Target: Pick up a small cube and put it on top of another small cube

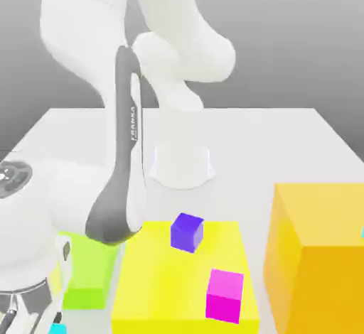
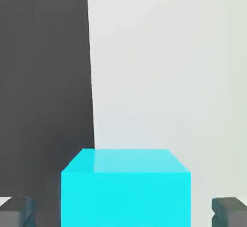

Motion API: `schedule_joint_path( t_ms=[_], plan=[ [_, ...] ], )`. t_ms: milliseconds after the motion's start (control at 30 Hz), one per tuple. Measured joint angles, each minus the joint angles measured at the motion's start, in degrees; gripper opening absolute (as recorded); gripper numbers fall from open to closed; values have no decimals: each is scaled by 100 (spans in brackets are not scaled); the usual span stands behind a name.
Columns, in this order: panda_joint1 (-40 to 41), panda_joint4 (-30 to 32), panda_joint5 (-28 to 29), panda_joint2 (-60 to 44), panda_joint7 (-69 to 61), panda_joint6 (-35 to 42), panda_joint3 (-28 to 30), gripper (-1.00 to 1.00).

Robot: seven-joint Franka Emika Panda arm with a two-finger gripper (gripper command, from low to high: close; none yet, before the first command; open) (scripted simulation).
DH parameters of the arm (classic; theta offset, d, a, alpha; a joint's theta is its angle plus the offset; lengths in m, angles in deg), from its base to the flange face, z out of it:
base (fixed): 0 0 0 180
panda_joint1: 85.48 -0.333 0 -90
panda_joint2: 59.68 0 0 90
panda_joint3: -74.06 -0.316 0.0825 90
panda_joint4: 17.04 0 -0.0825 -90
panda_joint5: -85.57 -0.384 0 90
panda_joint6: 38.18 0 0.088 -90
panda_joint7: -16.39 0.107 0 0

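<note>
Low in the exterior view's bottom-left corner, the claw brackets the cyan cube on the bench; it does not pinch yet. Grasping seems underway; next calls for closing the claw, then lifting toward the purple cube.

Small cubes: cyan cube, purple cube, magenta cube. Three blocks: one yellow, one orange, one green.

The small cube sits between the two fingertips of the gripper; they are open, with a gap on each side of it. In the exterior view, two cubes rest apart on a flat slab, a big block to its right, a low block to its left.
</note>
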Motion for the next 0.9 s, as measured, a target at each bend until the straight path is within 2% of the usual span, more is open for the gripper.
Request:
schedule_joint_path(
  t_ms=[133,267,567,633,767,800,900],
  plan=[
    [0,-4,-5,-18,2,-18,1,-100],
    [-5,163,-21,687,-19,520,-32,-100],
    [-890,1007,-7,2525,-670,1495,-1135,-100],
    [-1289,1204,-26,2908,-835,1696,-1373,-100],
    [-1404,1441,206,2589,-757,1172,-1373,-100],
    [-1421,1481,272,2445,-713,996,-1356,100],
    [-1421,1481,272,2445,-713,996,-1356,100]
  ],
)
